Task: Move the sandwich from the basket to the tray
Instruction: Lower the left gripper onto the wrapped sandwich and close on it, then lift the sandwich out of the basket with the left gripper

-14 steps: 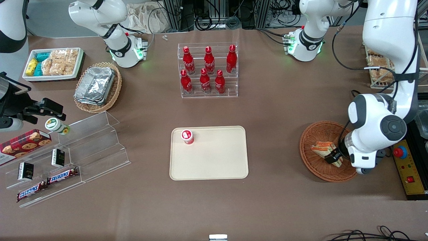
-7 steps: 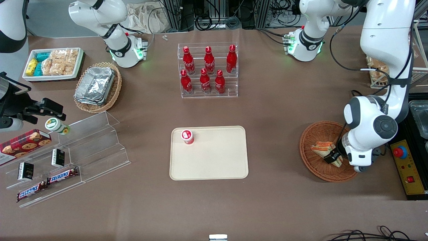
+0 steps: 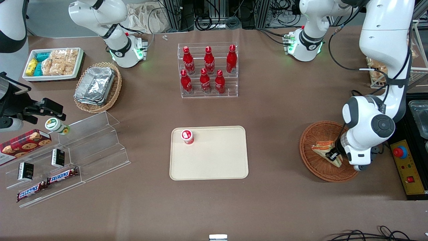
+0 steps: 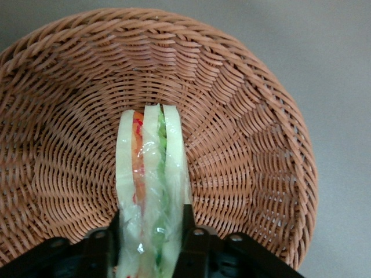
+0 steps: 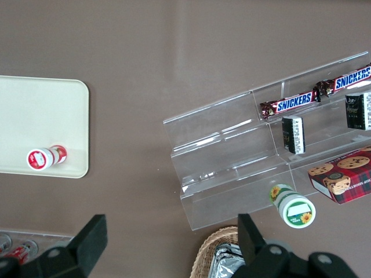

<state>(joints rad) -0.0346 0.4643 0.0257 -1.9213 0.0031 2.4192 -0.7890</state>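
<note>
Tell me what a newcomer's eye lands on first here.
First, the working arm's tool down in the reddish wicker basket, its fingers shut on the wrapped sandwich. Next, the cream tray mid-table with a small red-capped cup on it, and the red bottles in their clear rack farther from the camera.

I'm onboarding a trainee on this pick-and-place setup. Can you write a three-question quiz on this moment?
1. True or false: the sandwich already lies on the tray.
2. What does the gripper have between its fingers: A) sandwich, B) red bottle, C) chocolate bar?
3. What stands on the tray?

Key:
1. False; it is still in the basket.
2. A; the gripper is in the basket, shut on the sandwich.
3. A small red-and-white cup, near a corner.
</note>
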